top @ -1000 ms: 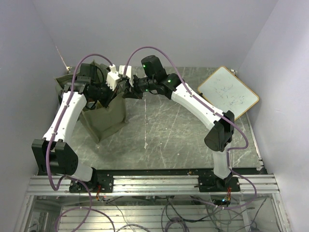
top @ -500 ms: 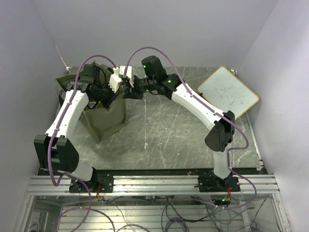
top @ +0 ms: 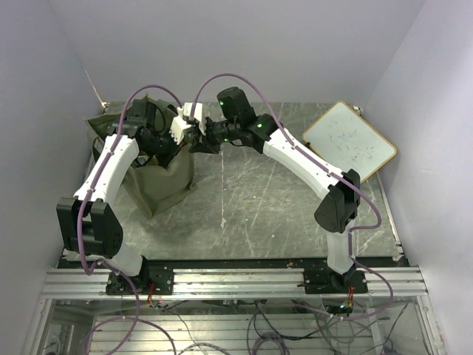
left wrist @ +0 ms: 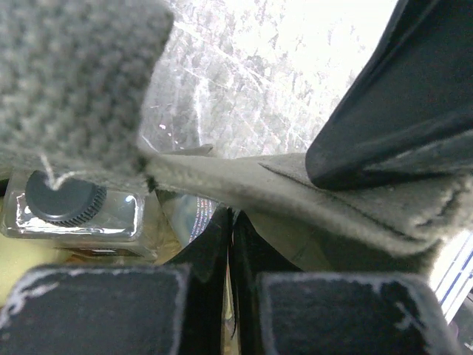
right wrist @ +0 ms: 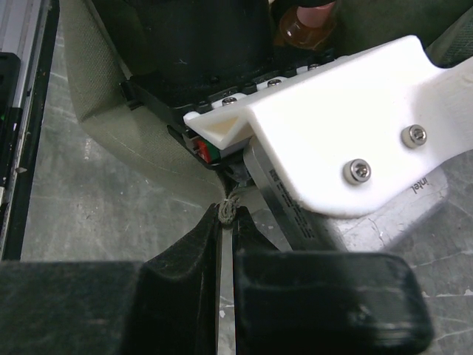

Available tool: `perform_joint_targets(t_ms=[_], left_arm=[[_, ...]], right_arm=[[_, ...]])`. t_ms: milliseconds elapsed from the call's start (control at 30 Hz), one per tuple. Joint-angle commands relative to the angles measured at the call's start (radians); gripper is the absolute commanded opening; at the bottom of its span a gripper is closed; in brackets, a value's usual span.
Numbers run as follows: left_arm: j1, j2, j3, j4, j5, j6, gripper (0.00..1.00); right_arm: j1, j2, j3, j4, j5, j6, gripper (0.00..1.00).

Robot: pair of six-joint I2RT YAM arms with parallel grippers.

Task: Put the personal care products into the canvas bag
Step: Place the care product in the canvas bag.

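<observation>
The olive canvas bag [top: 159, 181] stands at the left of the table, slumped. My left gripper [top: 173, 142] is at its top right rim and my right gripper [top: 195, 140] meets it there. In the left wrist view the left gripper [left wrist: 230, 220] is shut with its tips at the bag's rim [left wrist: 310, 194]. A clear square bottle with a dark cap [left wrist: 70, 203] lies inside, below the bag's handle [left wrist: 74, 74]. In the right wrist view the right gripper [right wrist: 228, 222] pinches a knotted bit of the bag's edge [right wrist: 228, 211]. An amber bottle [right wrist: 307, 22] shows inside the bag [right wrist: 111, 111].
A wood-framed whiteboard [top: 349, 142] lies at the back right of the grey table [top: 251, 200]. The left arm's white camera mount [right wrist: 355, 126] crowds the right gripper. Purple walls close in on the left, back and right.
My left gripper has come down a little, and the bag's top looks much as it did before. The right arm has barely moved.
</observation>
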Motion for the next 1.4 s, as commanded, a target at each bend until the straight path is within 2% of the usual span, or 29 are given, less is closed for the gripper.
perform_joint_targets(t_ms=[0,367,700,1000,1367], left_arm=[[-0.029,0.030,-0.004,-0.046,0.100,0.006,0.11],[-0.029,0.021,-0.048,-0.034,0.132,0.007,0.18],[-0.028,-0.032,-0.081,0.021,0.122,-0.057,0.37],[-0.028,-0.097,-0.091,0.059,0.089,-0.089,0.64],[-0.029,-0.134,-0.039,0.051,0.030,-0.109,0.73]], right_arm=[[0.011,-0.058,-0.018,0.069,-0.050,0.006,0.00],[0.012,-0.065,-0.042,0.084,-0.026,0.010,0.00],[0.012,-0.077,-0.085,0.084,-0.012,-0.001,0.00],[0.012,-0.076,-0.097,0.087,-0.023,0.006,0.00],[0.012,-0.082,-0.105,0.080,-0.014,-0.005,0.02]])
